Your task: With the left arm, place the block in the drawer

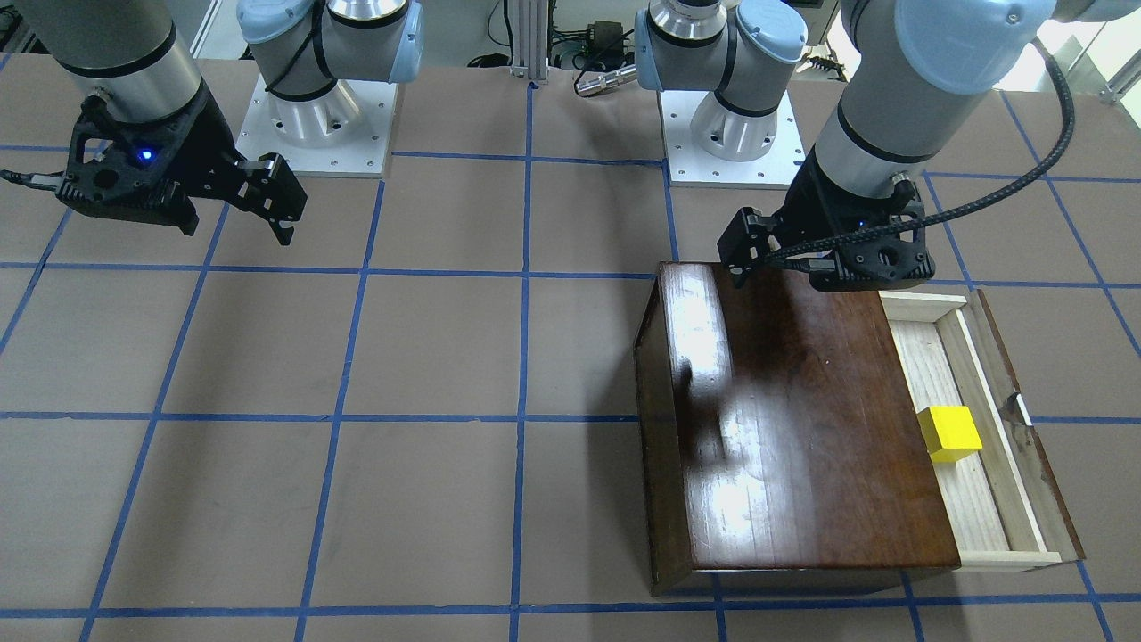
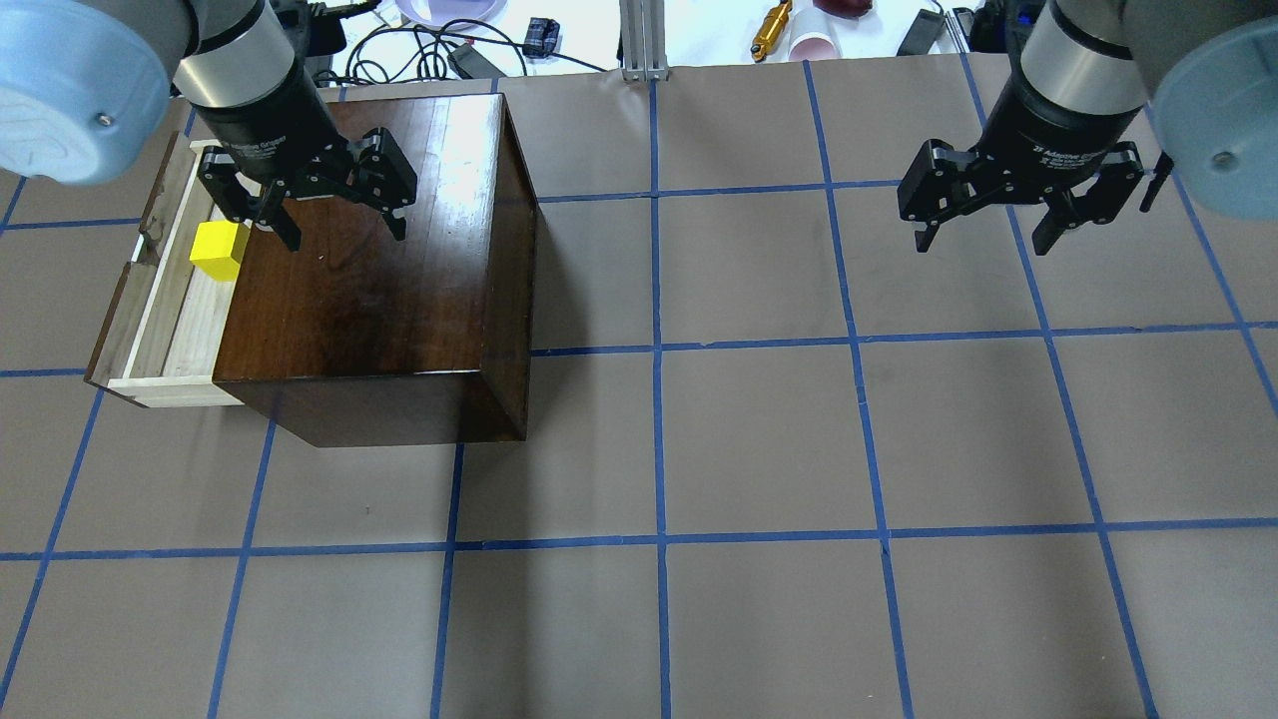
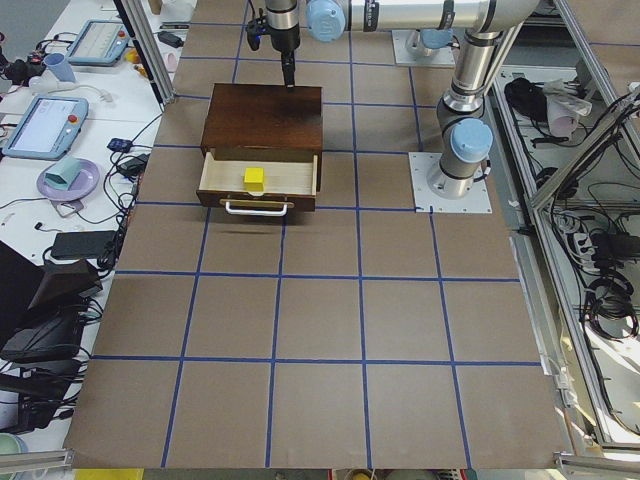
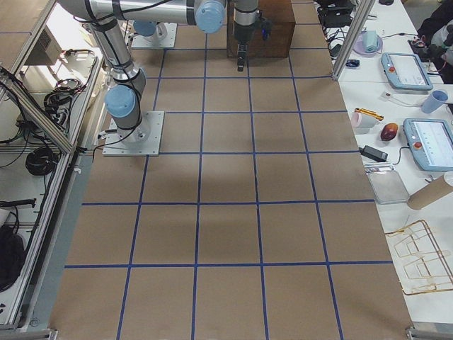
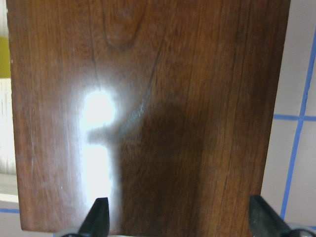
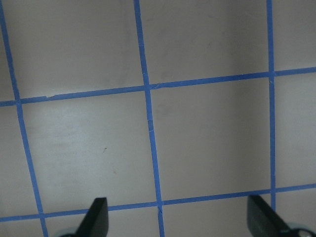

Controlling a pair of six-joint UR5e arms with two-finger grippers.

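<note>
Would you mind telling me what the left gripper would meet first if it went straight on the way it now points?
Most likely the glossy top of the wooden box: the left gripper points down over it, jaws open. The block lies off to the side in the drawer.

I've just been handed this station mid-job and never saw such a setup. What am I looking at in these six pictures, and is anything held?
You're seeing a robot's left arm and right arm bolted to a brown table marked with blue tape. Two pictures look down from above, one from behind the robot, one facing it, so sides swap between them. Two are taken from the table's ends, and two from cameras on the wrists. On the table stands a dark wooden box with its drawer pulled out; a yellow block lies inside the drawer. The left gripper hangs open above the box top, holding nothing. The right gripper hangs open over bare table, empty.
</note>
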